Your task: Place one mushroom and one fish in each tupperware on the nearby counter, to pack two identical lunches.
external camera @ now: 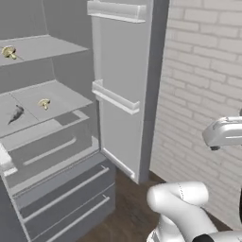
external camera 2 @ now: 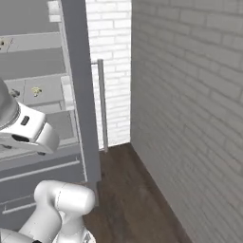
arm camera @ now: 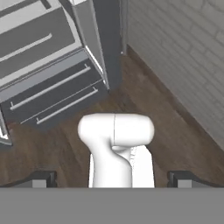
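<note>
In an open fridge, one tan mushroom (external camera: 8,52) sits on the upper shelf at the far left. A second mushroom (external camera: 44,103) (external camera 2: 36,90) lies on the shelf below. A slender grey fish (external camera: 15,114) lies just left of it on that same shelf. My gripper (arm camera: 113,179) is open, its two dark fingertips (arm camera: 43,179) spread wide with nothing between them. It hangs high over the wooden floor and points down at my own base, well away from the shelves. The tupperware and the counter are out of view.
The fridge door (external camera: 120,94) stands open toward me, its rack shelves jutting out. Grey fridge drawers (external camera: 61,189) with bar handles sit below the shelves. A pale brick wall (external camera: 203,94) closes the right side, above a dark wooden floor (arm camera: 175,131).
</note>
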Motion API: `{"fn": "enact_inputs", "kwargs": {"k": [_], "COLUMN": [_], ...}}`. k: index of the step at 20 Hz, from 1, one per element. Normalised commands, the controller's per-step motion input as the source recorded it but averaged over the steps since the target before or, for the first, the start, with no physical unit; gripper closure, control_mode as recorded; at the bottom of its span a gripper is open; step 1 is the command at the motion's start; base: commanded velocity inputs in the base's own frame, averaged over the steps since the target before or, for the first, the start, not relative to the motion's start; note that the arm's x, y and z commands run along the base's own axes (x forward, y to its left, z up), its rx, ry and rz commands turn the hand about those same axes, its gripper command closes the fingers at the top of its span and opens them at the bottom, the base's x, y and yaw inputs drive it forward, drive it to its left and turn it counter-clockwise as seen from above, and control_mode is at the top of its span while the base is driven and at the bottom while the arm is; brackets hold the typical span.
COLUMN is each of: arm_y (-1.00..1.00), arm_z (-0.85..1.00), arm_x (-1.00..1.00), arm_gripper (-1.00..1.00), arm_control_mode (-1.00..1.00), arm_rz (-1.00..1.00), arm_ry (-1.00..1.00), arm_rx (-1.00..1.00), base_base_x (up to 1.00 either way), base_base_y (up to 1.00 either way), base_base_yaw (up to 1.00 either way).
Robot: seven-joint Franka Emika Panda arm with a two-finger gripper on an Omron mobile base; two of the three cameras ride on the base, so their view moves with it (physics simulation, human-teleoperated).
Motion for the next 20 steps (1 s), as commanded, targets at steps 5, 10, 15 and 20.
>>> {"fn": "enact_inputs", "kwargs": {"k": [5, 10, 15, 20], "arm_y": [0.0, 0.0, 0.0, 0.0], "arm_z": [0.0, 0.0, 0.0, 0.0], "arm_x": [0.0, 0.0, 0.0, 0.0], "arm_gripper": [-1.0, -1.0, -1.0, -1.0], "arm_control_mode": [1.0, 1.0, 1.0, 1.0], "arm_rz": [0.0, 0.0, 0.0, 0.0], "arm_ry": [0.0, 0.0, 0.0, 0.0], "arm_rx": [0.0, 0.0, 0.0, 0.0], "base_base_x": [0.04, 0.05, 0.57, 0.67], "base_base_y": [-0.01, 0.0, 0.0, 0.0], "base_base_yaw": [0.73, 0.71, 0.57, 0.16]}}
